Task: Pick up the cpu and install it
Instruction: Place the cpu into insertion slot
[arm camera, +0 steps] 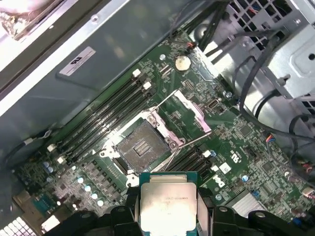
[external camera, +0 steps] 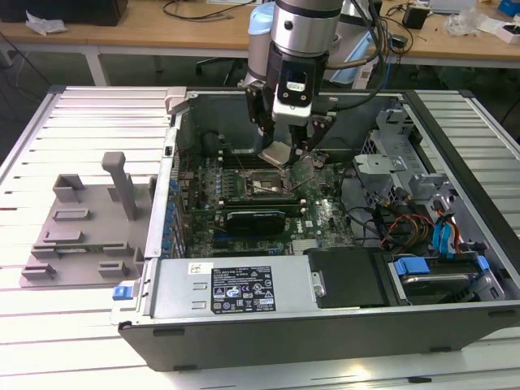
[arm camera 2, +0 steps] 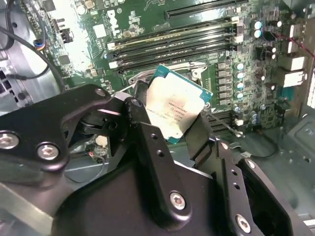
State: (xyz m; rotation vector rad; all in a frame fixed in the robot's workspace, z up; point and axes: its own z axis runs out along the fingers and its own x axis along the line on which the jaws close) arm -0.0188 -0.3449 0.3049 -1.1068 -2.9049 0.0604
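your gripper [arm camera 2: 171, 120] has its fingers clamped on the cpu [arm camera 2: 177, 105], which hangs above the open socket [arm camera: 141, 147] on the green motherboard [arm camera: 246, 135].

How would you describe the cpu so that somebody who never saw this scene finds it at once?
Look into the open computer case; above its green motherboard hangs the black gripper. Clamped in it is the cpu, a flat square chip. Its silver-grey metal top sets it apart from the dark empty socket on the board below.
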